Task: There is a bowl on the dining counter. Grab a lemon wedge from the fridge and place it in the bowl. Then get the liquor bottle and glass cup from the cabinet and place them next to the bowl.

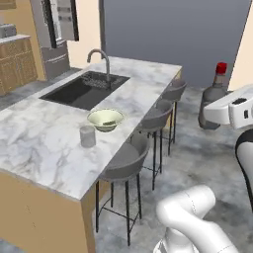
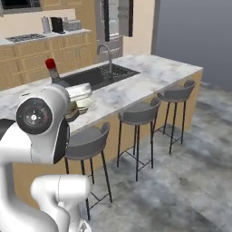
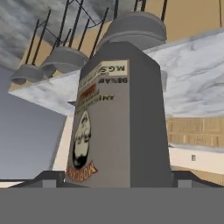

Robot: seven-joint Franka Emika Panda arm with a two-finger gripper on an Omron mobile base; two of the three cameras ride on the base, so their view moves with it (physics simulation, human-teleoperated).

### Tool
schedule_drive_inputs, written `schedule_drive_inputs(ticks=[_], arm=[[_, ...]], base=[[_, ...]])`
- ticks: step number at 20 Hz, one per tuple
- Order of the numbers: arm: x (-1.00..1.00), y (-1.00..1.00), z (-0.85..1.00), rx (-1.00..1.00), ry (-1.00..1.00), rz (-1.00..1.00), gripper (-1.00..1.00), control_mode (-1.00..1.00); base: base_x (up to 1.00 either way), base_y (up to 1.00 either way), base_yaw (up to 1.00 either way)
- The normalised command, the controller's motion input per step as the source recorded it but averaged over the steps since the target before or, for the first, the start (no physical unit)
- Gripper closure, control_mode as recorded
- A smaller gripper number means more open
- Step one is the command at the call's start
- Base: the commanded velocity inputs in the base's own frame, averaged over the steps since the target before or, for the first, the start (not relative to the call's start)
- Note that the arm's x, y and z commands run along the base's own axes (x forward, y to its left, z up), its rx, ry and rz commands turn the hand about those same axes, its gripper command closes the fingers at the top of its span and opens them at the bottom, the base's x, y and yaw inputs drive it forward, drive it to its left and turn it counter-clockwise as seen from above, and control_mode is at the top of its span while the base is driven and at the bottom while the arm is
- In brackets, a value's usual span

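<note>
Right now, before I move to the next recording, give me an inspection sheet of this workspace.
Surface: marble dining counter with a built-in sink and faucet.
Job's things: bowl on the counter near its stool-side edge; glass cup upright beside it, apart; liquor bottle, red cap, held clear of the counter.
Clutter: nothing seen.
Grippers: gripper closed on the liquor bottle, jaws wide around its body.
Cables: nothing seen.
Surroundings: three grey stools along the counter; fridge and wooden cabinets behind.
</note>
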Motion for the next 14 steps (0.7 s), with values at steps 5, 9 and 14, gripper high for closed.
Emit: schedule_drive_inputs(ticks=[5,9,14], arm=[[0.00,0.00,0.00,0.00,0.00,0.00,1.00,1.00],[0.00,0.00,0.00,0.00,0.00,0.00,1.00,1.00],[0.00,0.00,0.00,0.00,0.00,0.00,1.00,1.00]], base=[[0.48,-0.83,0.47],[0.46,-0.82,0.47],[0.41,-0.80,0.48]])
